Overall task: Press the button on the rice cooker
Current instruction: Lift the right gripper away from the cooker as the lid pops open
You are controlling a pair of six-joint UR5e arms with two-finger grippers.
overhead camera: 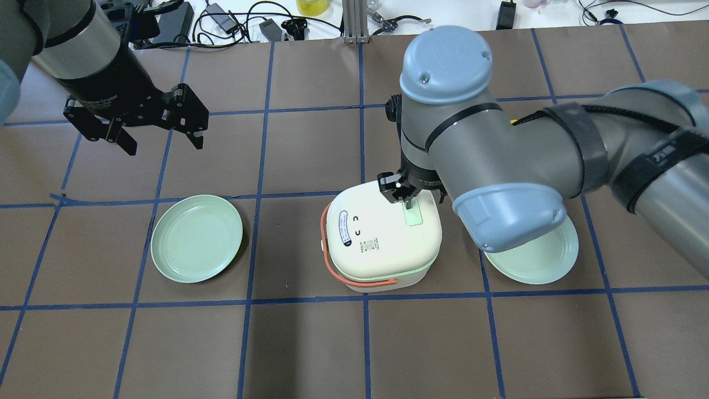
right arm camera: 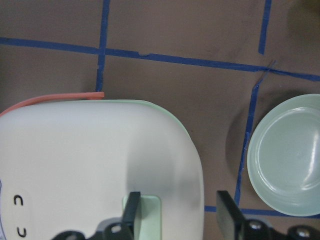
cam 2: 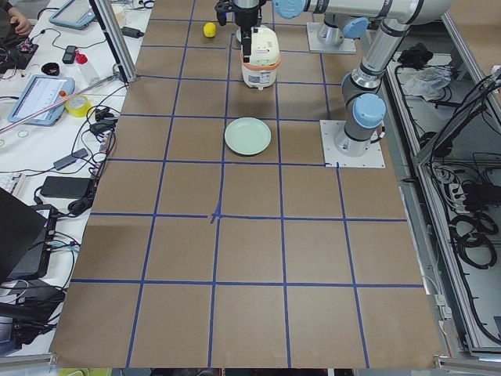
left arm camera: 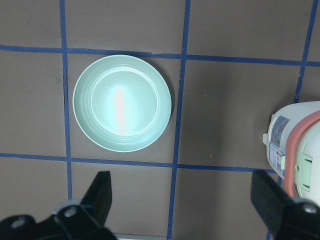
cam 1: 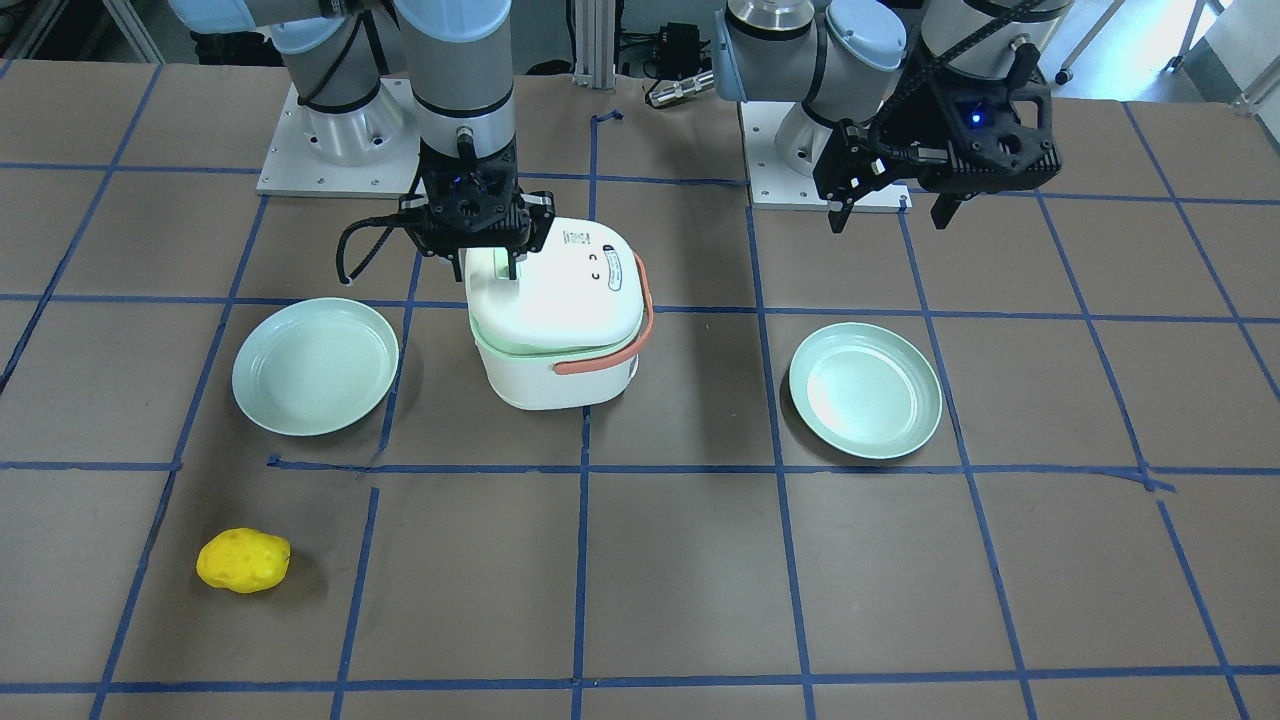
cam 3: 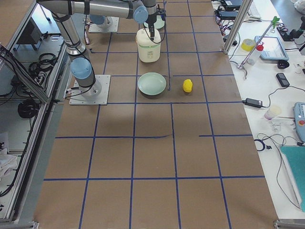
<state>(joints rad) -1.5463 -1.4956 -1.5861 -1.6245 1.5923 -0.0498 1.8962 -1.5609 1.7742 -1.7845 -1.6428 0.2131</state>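
A white rice cooker [overhead camera: 382, 238] with a salmon handle stands mid-table, also in the front view [cam 1: 560, 300]. A pale green button [overhead camera: 414, 216] sits on its lid. My right gripper [overhead camera: 407, 200] points straight down over that button, jaws partly apart. In the right wrist view [right arm camera: 178, 212] one finger [right arm camera: 132, 210] is on the button [right arm camera: 145, 215]; the other hangs past the lid's edge. I cannot tell if the button is pressed in. My left gripper [overhead camera: 165, 145] is open and empty, high above the table at the far left, also in the left wrist view [left arm camera: 185, 200].
Two pale green plates lie beside the cooker, one on the left [overhead camera: 196, 238] and one on the right [overhead camera: 534, 257], partly under my right arm. A yellow lumpy object [cam 1: 243, 560] lies toward the operators' side. Blue tape lines grid the brown table.
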